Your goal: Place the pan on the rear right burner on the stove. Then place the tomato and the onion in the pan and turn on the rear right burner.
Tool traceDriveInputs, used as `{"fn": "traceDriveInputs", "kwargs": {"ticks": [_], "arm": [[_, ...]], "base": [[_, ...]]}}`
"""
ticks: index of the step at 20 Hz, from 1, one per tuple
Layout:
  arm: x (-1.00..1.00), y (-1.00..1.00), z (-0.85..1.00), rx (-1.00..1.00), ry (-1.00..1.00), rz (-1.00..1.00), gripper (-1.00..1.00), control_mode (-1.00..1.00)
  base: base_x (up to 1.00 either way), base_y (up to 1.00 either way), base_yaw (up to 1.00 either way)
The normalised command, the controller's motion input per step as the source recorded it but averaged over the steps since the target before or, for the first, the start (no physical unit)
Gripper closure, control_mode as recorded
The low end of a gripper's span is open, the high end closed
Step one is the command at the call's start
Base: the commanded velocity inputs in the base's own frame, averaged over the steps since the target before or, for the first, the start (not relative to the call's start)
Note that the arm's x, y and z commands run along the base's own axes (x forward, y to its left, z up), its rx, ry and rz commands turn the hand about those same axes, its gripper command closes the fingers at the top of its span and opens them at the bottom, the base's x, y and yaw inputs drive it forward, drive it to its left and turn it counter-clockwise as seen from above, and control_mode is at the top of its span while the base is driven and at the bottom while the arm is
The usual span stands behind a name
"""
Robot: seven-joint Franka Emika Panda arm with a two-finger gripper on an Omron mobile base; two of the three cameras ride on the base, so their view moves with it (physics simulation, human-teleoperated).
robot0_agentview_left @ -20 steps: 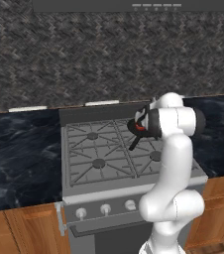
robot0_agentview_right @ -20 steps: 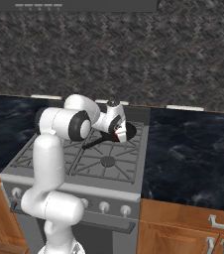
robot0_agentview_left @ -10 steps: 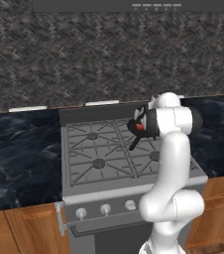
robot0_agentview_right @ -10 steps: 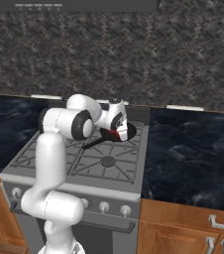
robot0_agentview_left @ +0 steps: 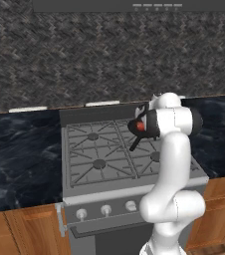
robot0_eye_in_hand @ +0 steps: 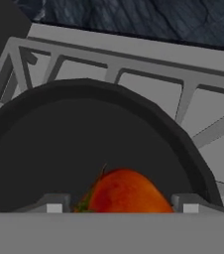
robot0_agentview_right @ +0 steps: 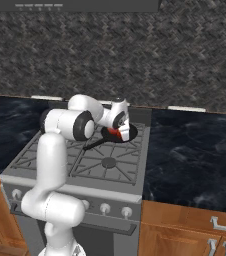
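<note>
the tomato [robot0_eye_in_hand: 124, 191] is resting in the pan [robot0_eye_in_hand: 59, 149], which is sitting on the rear right burner [robot0_agentview_right: 120, 134] of the stove [robot0_agentview_left: 109, 164]; the jaws are open, with the tomato between them. releasing low and centred should be keeping it from rolling.

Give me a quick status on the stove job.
Gripper over pan, fingers either side of tomato. Pan on rear right burner. Nothing blocking.
</note>
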Motion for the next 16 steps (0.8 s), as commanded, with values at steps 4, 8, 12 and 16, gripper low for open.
{"fn": "traceDriveInputs", "kwargs": {"ticks": [4, 8, 12, 16], "arm": [[-0.02, -0.03, 0.21, 0.07, 0.00, 0.00, -1.00, -1.00], [0.00, 0.00, 0.31, 0.06, 0.00, 0.00, -1.00, -1.00], [0.00, 0.00, 0.35, 0.05, 0.00, -0.01, -1.00, -1.00], [-0.03, 0.00, 0.43, 0.03, 0.00, -0.04, -1.00, -1.00]], "base": [[0.00, 0.00, 0.00], [0.00, 0.00, 0.00], [0.00, 0.00, 0.00], [0.00, 0.00, 0.00]]}}
